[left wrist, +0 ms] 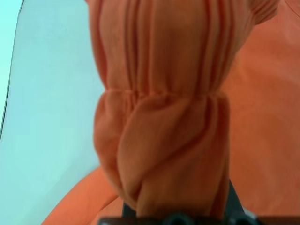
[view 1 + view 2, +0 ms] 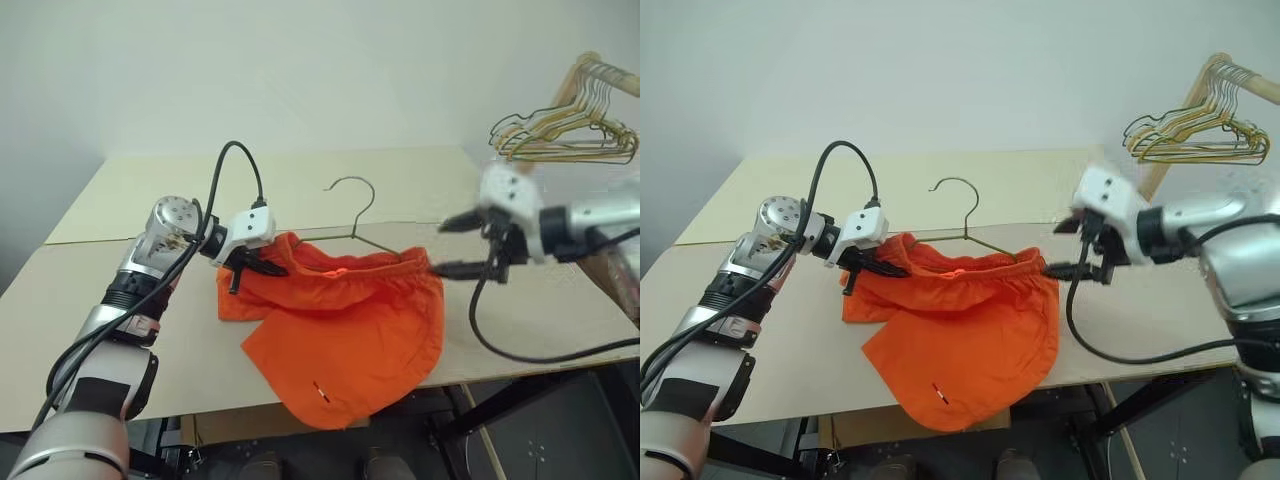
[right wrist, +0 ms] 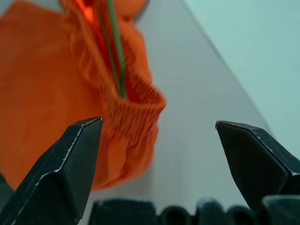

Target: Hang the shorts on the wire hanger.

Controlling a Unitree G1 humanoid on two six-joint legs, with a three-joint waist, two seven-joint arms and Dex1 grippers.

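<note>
While the left gripper [image 2: 872, 268] clamps the shorts [image 2: 960, 330], the spread-open right gripper [image 2: 1073, 247] should close on the waistband at the end of the wire hanger [image 2: 970, 222].

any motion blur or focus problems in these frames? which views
Left eye view: the right gripper and forearm are smeared by motion blur, while the shorts and the wire hanger are crisp. Right eye view: the same arm is softly blurred. Left wrist view: bunched waistband too close, out of focus. Right wrist view: fingers sharp, fabric behind soft.
</note>
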